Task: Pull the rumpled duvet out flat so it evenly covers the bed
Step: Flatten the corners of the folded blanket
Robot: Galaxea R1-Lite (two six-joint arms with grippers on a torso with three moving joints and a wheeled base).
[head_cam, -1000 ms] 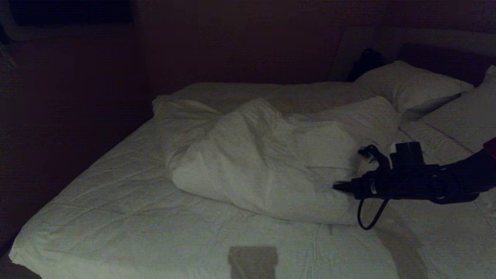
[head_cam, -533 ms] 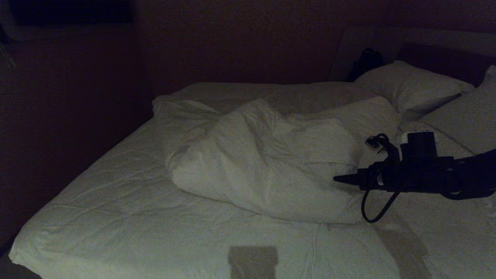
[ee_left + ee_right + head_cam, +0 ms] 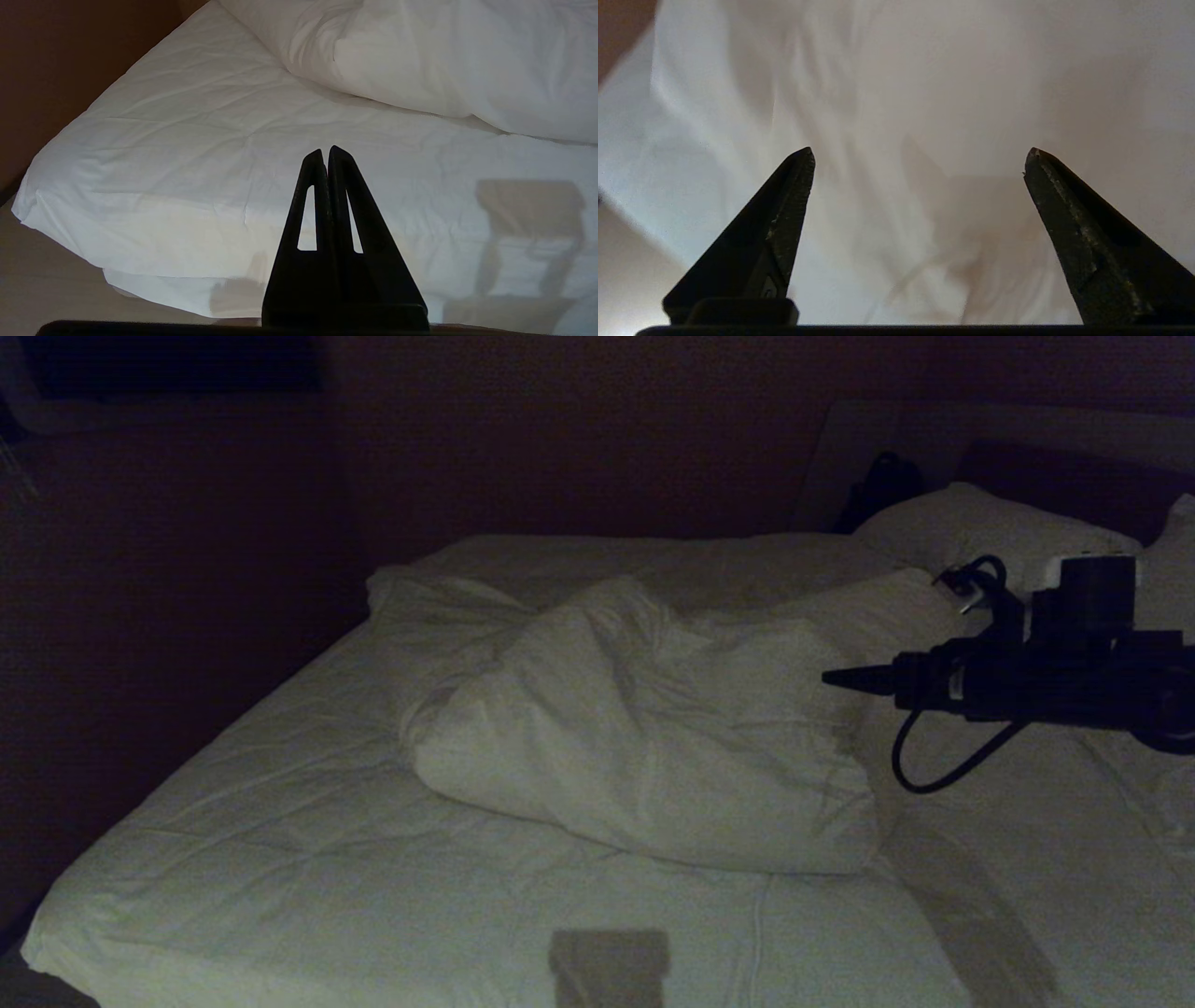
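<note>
The white duvet [image 3: 644,737] lies bunched in a puffy heap across the middle of the bed [image 3: 280,859], leaving the quilted mattress bare in front. My right gripper [image 3: 826,679] hovers level above the heap's right end, pointing left, clear of the cloth. In the right wrist view the right gripper [image 3: 920,154] stands wide open with only creased duvet [image 3: 896,116] beyond its fingers. My left gripper [image 3: 325,151] is shut and empty, held low before the bed's near edge [image 3: 154,242], with the duvet [image 3: 444,60] farther off.
White pillows [image 3: 990,537] lie at the right by the dark headboard [image 3: 1074,476]. A dark wall [image 3: 168,616] runs close along the bed's far left side. Pale floor [image 3: 46,289] shows beside the bed's near corner.
My right gripper has let go of the duvet's right end, opened wide, and risen up and slightly right. The duvet has settled where it was released.
</note>
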